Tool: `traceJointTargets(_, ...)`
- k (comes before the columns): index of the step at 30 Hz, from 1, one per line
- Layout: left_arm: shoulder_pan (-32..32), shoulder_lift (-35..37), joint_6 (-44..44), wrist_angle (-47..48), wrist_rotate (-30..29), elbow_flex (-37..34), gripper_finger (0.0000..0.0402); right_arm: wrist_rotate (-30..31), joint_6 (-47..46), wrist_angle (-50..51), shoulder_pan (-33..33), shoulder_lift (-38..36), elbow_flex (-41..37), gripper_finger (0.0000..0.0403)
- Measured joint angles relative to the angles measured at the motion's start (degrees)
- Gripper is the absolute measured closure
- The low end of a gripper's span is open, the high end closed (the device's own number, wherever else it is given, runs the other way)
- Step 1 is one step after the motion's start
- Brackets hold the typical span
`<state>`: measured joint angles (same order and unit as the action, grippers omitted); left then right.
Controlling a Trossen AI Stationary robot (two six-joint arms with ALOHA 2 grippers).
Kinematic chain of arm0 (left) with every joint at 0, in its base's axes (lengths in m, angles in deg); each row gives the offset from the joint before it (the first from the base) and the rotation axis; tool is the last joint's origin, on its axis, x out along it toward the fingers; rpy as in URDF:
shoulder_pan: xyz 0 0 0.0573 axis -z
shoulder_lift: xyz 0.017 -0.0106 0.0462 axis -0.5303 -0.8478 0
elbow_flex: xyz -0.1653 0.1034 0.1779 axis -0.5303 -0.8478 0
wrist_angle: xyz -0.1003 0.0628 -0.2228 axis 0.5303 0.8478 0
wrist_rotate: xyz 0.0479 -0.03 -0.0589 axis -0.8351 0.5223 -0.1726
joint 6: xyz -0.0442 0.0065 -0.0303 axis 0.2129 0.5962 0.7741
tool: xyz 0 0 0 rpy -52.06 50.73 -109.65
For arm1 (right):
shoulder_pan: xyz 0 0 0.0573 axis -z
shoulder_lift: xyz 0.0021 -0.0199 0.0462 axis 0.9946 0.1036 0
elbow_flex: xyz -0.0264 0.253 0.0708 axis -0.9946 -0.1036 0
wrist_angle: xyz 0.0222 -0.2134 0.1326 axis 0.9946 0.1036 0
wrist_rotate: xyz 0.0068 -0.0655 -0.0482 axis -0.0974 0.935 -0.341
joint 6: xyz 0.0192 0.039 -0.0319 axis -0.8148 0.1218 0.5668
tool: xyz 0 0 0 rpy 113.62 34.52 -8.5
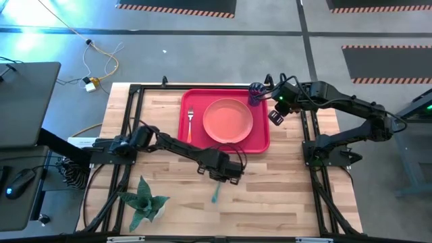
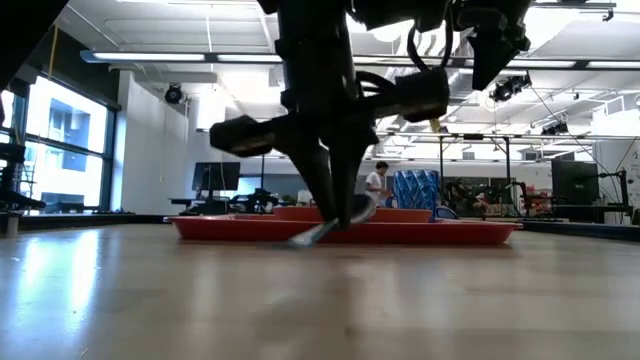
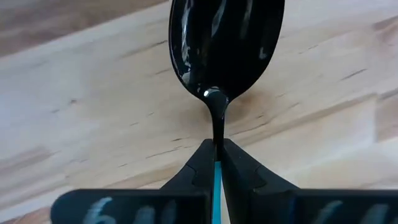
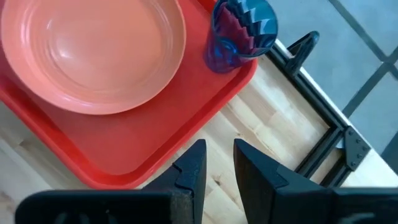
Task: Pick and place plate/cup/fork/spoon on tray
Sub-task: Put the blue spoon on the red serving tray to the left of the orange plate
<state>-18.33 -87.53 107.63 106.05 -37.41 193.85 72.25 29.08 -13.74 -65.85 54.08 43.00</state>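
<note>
Wooden table (image 1: 290,196) around spoon (image 3: 225,46) lies bare.

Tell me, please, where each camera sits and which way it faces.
High: overhead, straight down; both arms, red tray.
Low: table height, level across; left arm's fingers on the spoon.
Left wrist: faces the table; fingers pinch the spoon.
Right wrist: fingers, plate, cup.
Shared: spoon, tray.

One tray (image 1: 260,143), one plate (image 1: 228,121), one cup (image 1: 255,94), one fork (image 1: 190,122), one spoon (image 3: 225,46) (plus one plant (image 1: 144,202)).
</note>
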Motion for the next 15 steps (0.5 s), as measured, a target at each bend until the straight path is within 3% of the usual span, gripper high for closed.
traceJointTargets(15, -7.04, 6.31, -10.00, 6.96, -1.32, 0.15, 0.0398, -1.13, 1.51, -0.16, 0.01, 0.00, -0.02, 0.0329)
